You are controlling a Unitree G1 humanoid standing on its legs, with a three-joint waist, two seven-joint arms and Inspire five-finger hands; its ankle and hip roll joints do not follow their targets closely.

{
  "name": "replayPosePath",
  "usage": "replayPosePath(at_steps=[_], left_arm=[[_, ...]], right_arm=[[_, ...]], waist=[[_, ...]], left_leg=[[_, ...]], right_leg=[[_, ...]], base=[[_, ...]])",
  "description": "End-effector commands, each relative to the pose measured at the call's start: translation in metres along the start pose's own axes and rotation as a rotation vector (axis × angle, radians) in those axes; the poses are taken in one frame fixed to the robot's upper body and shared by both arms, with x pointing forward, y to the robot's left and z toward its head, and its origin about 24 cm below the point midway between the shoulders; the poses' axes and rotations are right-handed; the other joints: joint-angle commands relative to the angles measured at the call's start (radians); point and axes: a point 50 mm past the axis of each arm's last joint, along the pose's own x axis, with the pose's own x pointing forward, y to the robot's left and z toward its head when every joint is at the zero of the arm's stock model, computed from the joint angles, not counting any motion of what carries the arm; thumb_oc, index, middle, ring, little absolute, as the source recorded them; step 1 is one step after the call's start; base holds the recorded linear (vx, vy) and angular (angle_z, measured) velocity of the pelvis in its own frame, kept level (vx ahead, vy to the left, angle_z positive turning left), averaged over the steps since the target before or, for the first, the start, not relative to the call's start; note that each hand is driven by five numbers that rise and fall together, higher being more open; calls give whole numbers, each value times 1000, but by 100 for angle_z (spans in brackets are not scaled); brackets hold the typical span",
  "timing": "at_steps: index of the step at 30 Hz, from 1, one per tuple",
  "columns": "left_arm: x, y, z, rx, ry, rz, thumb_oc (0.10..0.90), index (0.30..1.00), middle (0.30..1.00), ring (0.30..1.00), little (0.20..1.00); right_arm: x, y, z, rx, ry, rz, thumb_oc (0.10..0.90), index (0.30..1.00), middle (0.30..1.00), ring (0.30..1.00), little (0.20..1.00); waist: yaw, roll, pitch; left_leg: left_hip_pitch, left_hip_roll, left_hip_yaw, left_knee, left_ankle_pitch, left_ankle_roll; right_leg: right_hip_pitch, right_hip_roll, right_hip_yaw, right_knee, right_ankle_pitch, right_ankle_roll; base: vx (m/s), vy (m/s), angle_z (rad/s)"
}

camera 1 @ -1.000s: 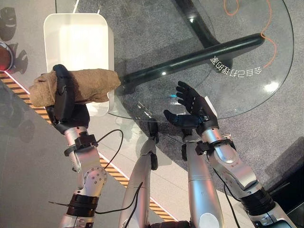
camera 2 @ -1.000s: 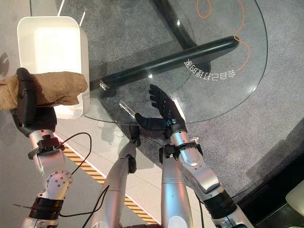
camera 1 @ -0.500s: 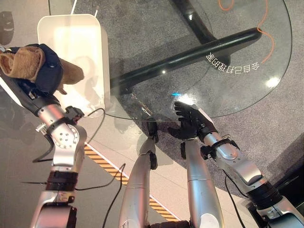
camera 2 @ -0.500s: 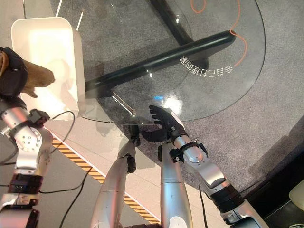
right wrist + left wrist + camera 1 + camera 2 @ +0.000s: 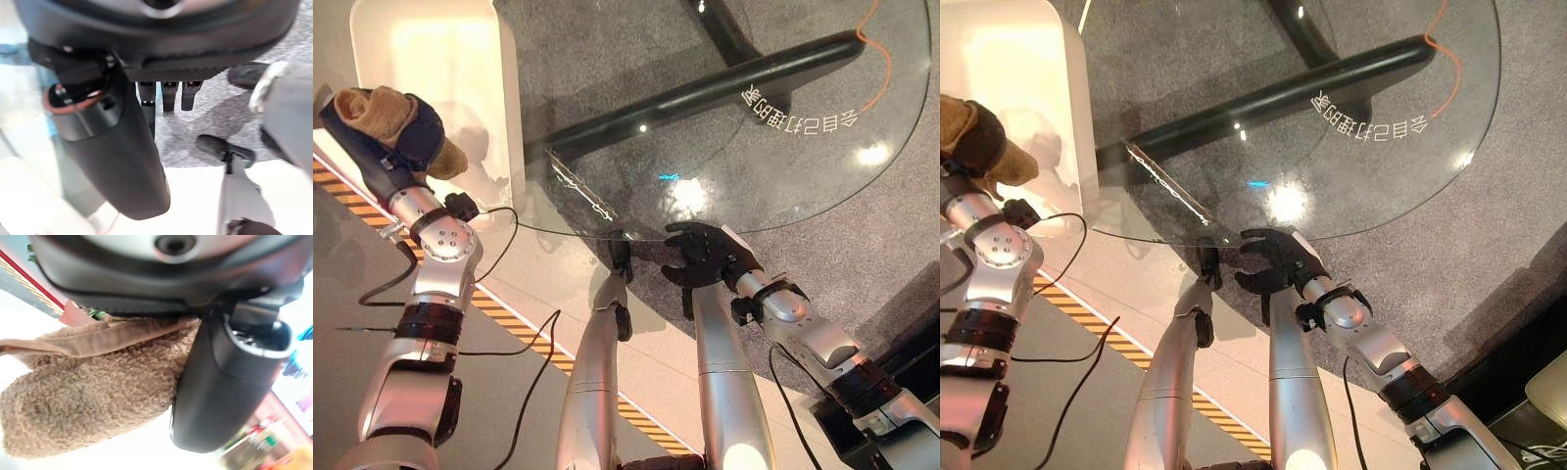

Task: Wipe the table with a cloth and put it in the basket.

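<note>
a: where is the cloth (image 5: 374, 106) held?

b: it is gripped in the curled left hand (image 5: 396, 142), at the near rim of the white basket (image 5: 504, 108); the basket is just beyond it

a: and the right hand (image 5: 703, 257)?

b: it is kept relaxed and empty by the glass table's (image 5: 803, 166) near edge; grey carpet is seen beneath

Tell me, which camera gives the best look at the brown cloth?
The left wrist view: the brown cloth shows its fuzzy weave, pinched in the left hand. Both eye views show it as a small bundle by the white basket.
</note>
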Motion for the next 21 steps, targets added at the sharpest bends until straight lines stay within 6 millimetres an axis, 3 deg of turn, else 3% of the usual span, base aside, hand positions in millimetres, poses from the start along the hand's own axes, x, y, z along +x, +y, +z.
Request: replayPosePath(at_steps=[1, 7, 13, 14, 15, 18, 20, 21], left_arm=[[44, 43, 30, 23, -96, 118, 100, 300, 300, 300, 200], [42, 30, 20, 66, -63, 10, 100, 300, 300, 300, 200], [46, 26, 21, 95, -55, 22, 100, 300, 300, 300, 200], [47, 25, 21, 106, -53, 14, 138, 333, 333, 333, 238], [47, 23, 21, 118, -53, 4, 306, 476, 476, 476, 406], [47, 22, 22, 128, -50, -1, 410, 566, 566, 566, 510], [46, 21, 21, 132, -43, -3, 622, 747, 747, 747, 722], [47, 21, 20, 130, -40, 1, 800, 900, 900, 900, 900]], right_arm=[[-3, 1, -5, 43, 15, 31, 800, 900, 900, 900, 900], [-1, -8, 2, 61, 18, 38, 800, 900, 900, 900, 900], [3, -12, 5, 63, 39, 60, 800, 900, 900, 900, 900], [4, -13, 6, 65, 42, 60, 800, 900, 900, 900, 900], [4, -13, 6, 64, 44, 63, 800, 900, 900, 900, 900], [3, -13, 7, 64, 44, 66, 800, 900, 900, 900, 900], [4, -12, 8, 64, 41, 65, 800, 900, 900, 900, 900], [4, -12, 8, 66, 39, 65, 800, 900, 900, 900, 900]], waist=[[-21, 4, -22], [-12, -23, -22], [-2, -47, -22], [-1, -49, -22], [0, -51, -22], [0, -53, -22], [2, -55, -22], [1, -57, -22]], left_leg=[[-31, 16, 46, 137, -118, -21], [-76, 13, 43, 151, -127, -21], [-110, 6, 24, 156, -133, -22], [-114, 5, 21, 155, -132, -23], [-117, 4, 19, 154, -131, -23], [-121, 0, 14, 153, -128, -25], [-120, -4, 9, 151, -127, -26], [-120, -6, 6, 152, -127, -27]], right_leg=[[-20, 42, 91, -111, 88, 42], [-59, 44, 89, -121, 107, 57], [-85, 46, 81, -127, 111, 60], [-88, 46, 81, -128, 112, 60], [-91, 46, 80, -127, 113, 59], [-93, 48, 81, -129, 114, 59], [-92, 51, 80, -133, 117, 59], [-92, 52, 81, -135, 118, 60]], base=[[40, -9, 0], [35, -7, 1], [9, -7, 1], [0, 0, 0], [0, 0, 0], [0, 0, 0], [0, 0, 0], [0, 0, 0]])
